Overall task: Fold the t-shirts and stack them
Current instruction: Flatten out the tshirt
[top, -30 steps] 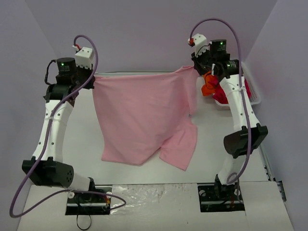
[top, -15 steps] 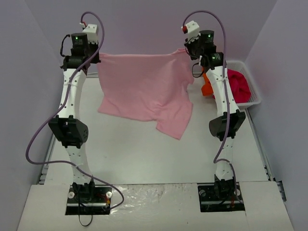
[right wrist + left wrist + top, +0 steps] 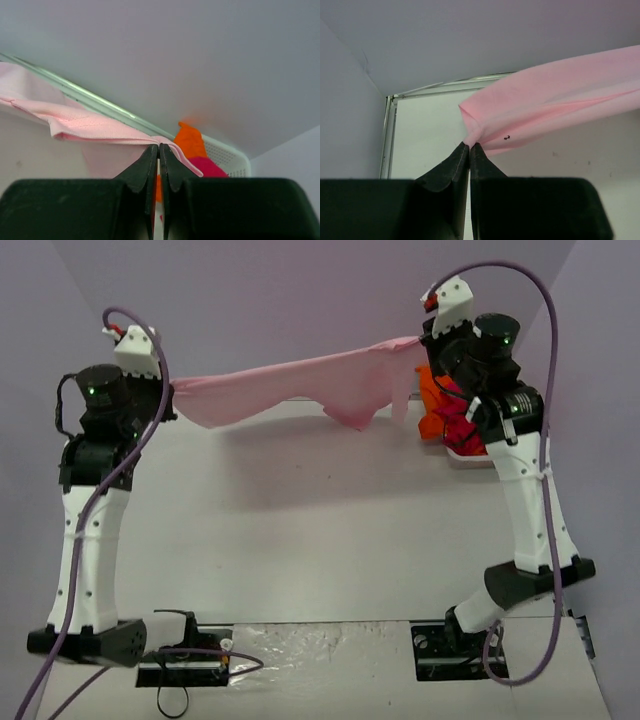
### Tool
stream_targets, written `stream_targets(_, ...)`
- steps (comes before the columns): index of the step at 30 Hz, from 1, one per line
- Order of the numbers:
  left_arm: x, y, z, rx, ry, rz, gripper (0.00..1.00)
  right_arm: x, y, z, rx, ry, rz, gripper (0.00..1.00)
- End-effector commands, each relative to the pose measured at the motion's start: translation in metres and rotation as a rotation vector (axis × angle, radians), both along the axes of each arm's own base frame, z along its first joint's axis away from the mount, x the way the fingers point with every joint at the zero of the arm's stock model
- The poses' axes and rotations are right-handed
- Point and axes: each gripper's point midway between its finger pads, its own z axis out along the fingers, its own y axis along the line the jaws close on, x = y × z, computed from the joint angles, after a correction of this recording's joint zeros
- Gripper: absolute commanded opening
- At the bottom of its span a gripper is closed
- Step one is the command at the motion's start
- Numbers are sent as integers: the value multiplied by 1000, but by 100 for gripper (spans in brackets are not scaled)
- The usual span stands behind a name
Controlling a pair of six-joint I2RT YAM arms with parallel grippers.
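Pink t-shirt (image 3: pixel 290 385) stretched mid-air, no fold yet.
I hold it clamped in left gripper (image 3: pixel 470 145) and right gripper (image 3: pixel 159 146); orange t-shirt (image 3: pixel 189 141) and magenta t-shirt (image 3: pixel 212 167) sit in basket (image 3: pixel 226 156), upper right.

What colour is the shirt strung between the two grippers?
Plain light pink t-shirt; clearest in the top external view.

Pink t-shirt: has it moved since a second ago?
Yes. The pink t-shirt has risen: its hem, earlier draped to mid table, now hangs clear near the far edge, stretched between the left fingers and right fingers.
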Motion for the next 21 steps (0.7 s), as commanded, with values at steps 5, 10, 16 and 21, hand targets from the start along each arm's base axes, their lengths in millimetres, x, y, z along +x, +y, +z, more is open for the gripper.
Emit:
stream_targets(5, -75, 8, -73, 72, 142, -15, 2, -71, -20, -48, 50, 68, -6, 0)
stream_targets(10, -127, 4, -72, 91, 135, -70, 2, -133, -24, -38, 92, 50, 59, 0)
stream_targets(16, -148, 11, -9, 122, 26, -43, 2, -148, -43, 32, 149, -79, -4, 0)
stream_targets(21, -112, 11, 24, 104, -25, -22, 2, -84, -47, 35, 122, -58, -105, 0)
